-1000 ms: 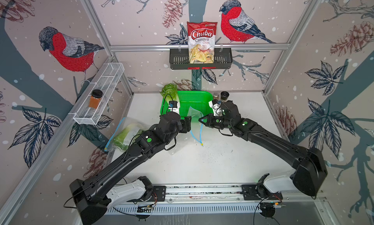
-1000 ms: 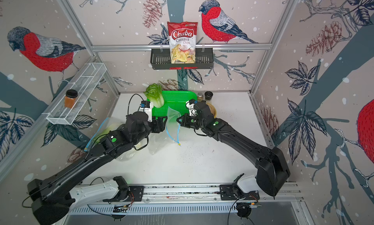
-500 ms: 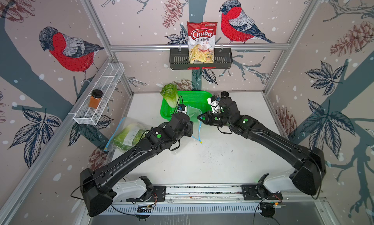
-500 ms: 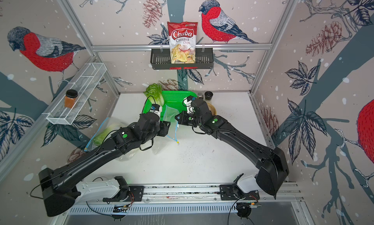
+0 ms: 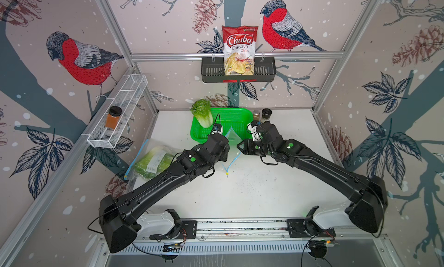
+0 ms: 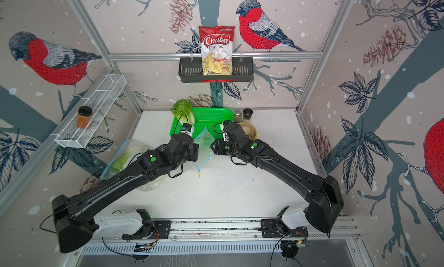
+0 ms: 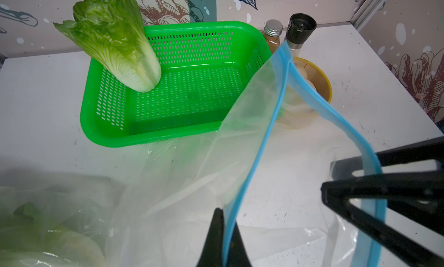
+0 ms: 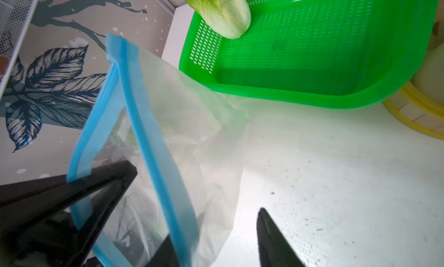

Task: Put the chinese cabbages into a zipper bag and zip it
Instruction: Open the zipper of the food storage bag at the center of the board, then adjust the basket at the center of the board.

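One chinese cabbage [image 5: 203, 113] [image 7: 113, 40] leans on the left rim of the green mesh basket [image 5: 233, 119] [image 7: 192, 90]. In front of the basket a clear zipper bag [image 5: 231, 138] [image 6: 204, 141] [image 8: 192, 133] with a blue zip strip is held up off the table. My left gripper [image 7: 227, 213] [image 6: 197, 153] is shut on one side of the strip. My right gripper [image 8: 216, 223] [image 5: 239, 147] is open; the other side of the strip lies against one of its fingers. A second bag [image 5: 153, 161] [image 7: 36, 229] with green cabbage inside lies at the table's left.
A spice jar [image 7: 272, 35], a black-capped grinder [image 7: 300, 30] and a yellow bowl [image 7: 322, 85] stand right of the basket. A chips bag [image 5: 239, 49] sits in the black rack on the back wall. A wire shelf [image 5: 120, 109] with an orange jar hangs on the left wall.
My left arm dipped a little at the raised bag and its jaws closed on the blue strip. My right gripper, shut on the strip before, has opened.
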You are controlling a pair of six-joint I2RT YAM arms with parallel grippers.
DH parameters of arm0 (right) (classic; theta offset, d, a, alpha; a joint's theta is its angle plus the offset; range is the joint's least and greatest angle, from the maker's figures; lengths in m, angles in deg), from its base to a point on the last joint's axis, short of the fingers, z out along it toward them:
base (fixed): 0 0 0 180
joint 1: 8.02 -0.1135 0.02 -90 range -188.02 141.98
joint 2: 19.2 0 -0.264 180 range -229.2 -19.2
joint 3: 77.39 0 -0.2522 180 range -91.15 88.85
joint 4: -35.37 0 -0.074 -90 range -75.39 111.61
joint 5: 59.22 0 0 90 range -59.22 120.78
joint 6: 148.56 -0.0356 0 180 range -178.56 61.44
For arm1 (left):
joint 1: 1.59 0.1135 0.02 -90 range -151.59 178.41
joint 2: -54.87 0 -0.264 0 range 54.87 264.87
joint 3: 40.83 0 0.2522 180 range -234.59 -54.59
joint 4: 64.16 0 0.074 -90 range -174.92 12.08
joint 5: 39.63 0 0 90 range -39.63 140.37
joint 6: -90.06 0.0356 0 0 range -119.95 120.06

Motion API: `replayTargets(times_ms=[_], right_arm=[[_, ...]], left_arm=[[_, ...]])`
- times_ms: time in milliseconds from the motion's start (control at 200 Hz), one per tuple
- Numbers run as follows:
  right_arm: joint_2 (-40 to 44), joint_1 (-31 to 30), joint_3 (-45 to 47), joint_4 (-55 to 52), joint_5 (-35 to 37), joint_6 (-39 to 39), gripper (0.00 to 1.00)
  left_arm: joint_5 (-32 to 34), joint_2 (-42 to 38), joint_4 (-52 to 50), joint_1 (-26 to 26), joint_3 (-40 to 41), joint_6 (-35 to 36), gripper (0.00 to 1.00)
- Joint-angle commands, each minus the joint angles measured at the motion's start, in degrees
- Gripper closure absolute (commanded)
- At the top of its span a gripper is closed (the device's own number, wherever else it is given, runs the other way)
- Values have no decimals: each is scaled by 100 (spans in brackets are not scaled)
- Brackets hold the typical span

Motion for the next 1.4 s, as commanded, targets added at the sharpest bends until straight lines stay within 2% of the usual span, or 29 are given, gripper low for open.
replayTargets(times_ms=[0, 90, 185, 360, 540, 725, 855, 946, 1016, 1081, 1271, 1396], right_arm=[[-156, -69, -76, -164, 185, 214, 36], [-234, 7, 113, -19, 317, 218, 33], [-274, 133, 478, 101, 494, 216, 33], [-249, 54, 804, -49, 1352, 312, 33], [-153, -68, 786, 341, 911, 446, 30], [-30, -182, 387, 489, 371, 635, 24], [418, -173, 386, 750, 132, 680, 19], [740, -116, 378, 880, -4, 685, 12], [908, 32, 357, 922, -106, 643, 9], [912, 288, 346, 927, -229, 550, 2], [464, 1232, 305, 902, 35, 320, 2], [-180, 1415, 132, 1311, -142, 396, 2]], left_arm=[[-99, 38, 520, -5, 6, 197, 100], [3, 17, 600, -5, -5, 191, 100], [444, -72, 592, -5, -62, 129, 100], [1061, -310, 649, 4, -142, 179, 100], [364, -372, 943, 4, 178, 118, 100], [379, -235, 807, 4, 246, 80, 100], [387, -197, 669, 5, 325, 42, 100], [331, -244, 685, 4, 503, 23, 99], [266, -260, 688, 4, 575, 27, 98], [255, -243, 595, 4, 566, -12, 97], [72, -302, 381, 4, 580, -56, 94], [-268, -395, 221, -5, 608, -121, 94]])
